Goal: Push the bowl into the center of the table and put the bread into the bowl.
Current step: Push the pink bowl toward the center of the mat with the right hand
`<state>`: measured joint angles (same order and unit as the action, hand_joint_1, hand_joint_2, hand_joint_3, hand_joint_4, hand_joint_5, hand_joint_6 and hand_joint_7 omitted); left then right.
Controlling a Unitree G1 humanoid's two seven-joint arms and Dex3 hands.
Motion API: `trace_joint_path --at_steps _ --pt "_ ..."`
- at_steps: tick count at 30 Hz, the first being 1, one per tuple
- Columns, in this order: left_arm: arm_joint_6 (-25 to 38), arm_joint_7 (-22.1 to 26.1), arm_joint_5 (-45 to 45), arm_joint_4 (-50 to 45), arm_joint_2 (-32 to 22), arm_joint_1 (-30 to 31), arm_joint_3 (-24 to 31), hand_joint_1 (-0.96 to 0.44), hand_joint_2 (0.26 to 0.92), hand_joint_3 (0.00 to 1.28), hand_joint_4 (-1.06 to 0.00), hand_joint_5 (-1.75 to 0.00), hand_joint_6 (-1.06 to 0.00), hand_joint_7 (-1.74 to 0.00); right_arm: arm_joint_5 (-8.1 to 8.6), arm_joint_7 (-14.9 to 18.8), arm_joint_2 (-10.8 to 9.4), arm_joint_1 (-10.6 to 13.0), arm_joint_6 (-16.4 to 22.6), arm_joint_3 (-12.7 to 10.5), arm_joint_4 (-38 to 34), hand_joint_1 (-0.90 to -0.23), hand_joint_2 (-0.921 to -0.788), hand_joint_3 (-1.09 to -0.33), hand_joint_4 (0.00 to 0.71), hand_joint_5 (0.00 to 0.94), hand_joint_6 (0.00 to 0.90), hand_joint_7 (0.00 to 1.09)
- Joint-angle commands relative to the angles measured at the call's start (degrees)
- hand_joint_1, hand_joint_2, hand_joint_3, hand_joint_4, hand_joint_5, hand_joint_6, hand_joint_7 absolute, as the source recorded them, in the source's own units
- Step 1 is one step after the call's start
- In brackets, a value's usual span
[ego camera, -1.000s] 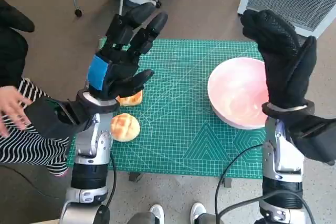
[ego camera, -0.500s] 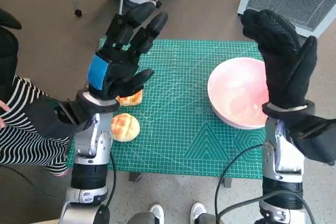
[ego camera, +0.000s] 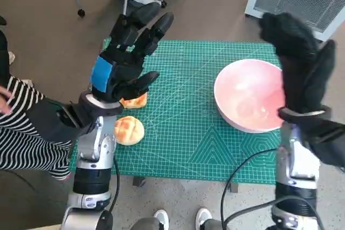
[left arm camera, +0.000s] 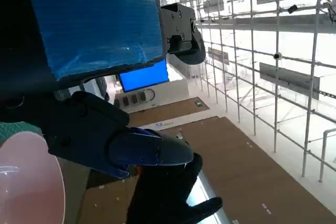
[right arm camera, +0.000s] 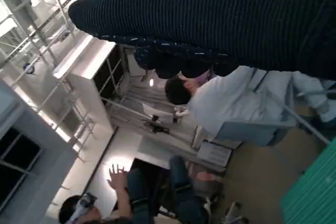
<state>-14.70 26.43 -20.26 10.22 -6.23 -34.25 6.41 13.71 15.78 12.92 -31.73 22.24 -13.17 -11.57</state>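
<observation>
Your pink bowl (ego camera: 249, 96) sits toward the worktop's right side on the green mat (ego camera: 183, 133). Two bread rolls (ego camera: 128, 131) lie near the left edge. Both hands are raised, empty, fingers spread: left hand (ego camera: 125, 57), right hand (ego camera: 299, 65).

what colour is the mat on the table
Green, with a pale printed grid and angled lines: a cutting mat. The head view shows it best.

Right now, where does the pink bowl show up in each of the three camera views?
Head view: the pink bowl sits on the green mat, right of centre, beside the right hand.
Left wrist view: only its pale pink edge shows, at the lower left corner.
Right wrist view: not in it.
Shared landmark: the gloved right hand appears in all three.
</observation>
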Motion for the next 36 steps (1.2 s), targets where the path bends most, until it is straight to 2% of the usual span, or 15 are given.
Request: trace_joint_path --at_steps 1,4,6,10,14,21,26,36 --pt "-0.28 -0.06 0.51 -0.96 -0.29 0.69 -0.20 -0.57 0.921 0.27 -0.18 -0.18 0.00 -0.65 -2.59 -3.27 3.05 1.36 3.18 -3.68 -6.04 -0.772 -0.921 -0.734 0.192 0.001 0.040 0.53" --pt "-0.51 -0.02 0.58 -0.99 -0.36 0.85 -0.20 -0.57 0.921 0.27 -0.17 -0.18 0.00 -0.65 -4.38 -5.94 4.28 1.00 5.31 -5.17 -9.37 -0.755 -0.921 -0.785 0.182 0.000 0.018 0.54" --pt "-0.76 0.12 0.53 -0.92 -0.48 0.97 -0.11 -0.58 0.921 0.27 -0.17 -0.19 0.00 -0.65 -4.94 -8.03 5.86 0.09 7.34 -7.13 -14.99 -0.747 -0.921 -0.808 0.175 0.000 0.009 0.54" --pt "-0.95 0.38 0.35 -0.93 -0.64 1.15 0.01 -0.59 0.921 0.27 -0.17 -0.19 0.00 -0.64 -4.36 -9.24 7.79 -1.84 10.46 -9.16 -23.67 -0.740 -0.921 -0.834 0.145 0.000 0.001 0.53" --pt "-1.22 1.13 -0.24 -0.08 -0.95 1.14 0.51 -0.59 0.921 0.27 -0.17 -0.20 0.00 -0.63 -4.00 -11.26 9.63 -4.32 11.91 -10.98 -33.88 -0.712 -0.921 -0.871 0.115 0.005 0.000 0.49" --pt "-1.20 1.73 -0.73 0.08 -1.14 1.52 1.21 -0.59 0.921 0.26 -0.17 -0.20 0.00 -0.63 -2.79 -11.93 11.34 -6.88 9.91 -12.74 -47.21 -0.659 -0.921 -0.938 0.097 0.007 -0.001 0.48" --pt "-1.04 1.79 -0.75 -0.24 -1.29 1.87 1.66 -0.60 0.921 0.26 -0.17 -0.20 0.00 -0.63 -1.73 -11.45 11.41 -8.33 7.69 -13.85 -54.21 -0.655 -0.921 -0.950 0.094 0.005 -0.001 0.44" --pt "-1.49 1.48 -0.12 -0.39 -1.86 2.23 1.84 -0.59 0.921 0.25 -0.17 -0.19 0.00 -0.61 0.11 -10.31 7.74 -10.87 2.75 -14.35 -60.00 -0.673 -0.921 -0.930 0.110 0.011 0.019 0.44"
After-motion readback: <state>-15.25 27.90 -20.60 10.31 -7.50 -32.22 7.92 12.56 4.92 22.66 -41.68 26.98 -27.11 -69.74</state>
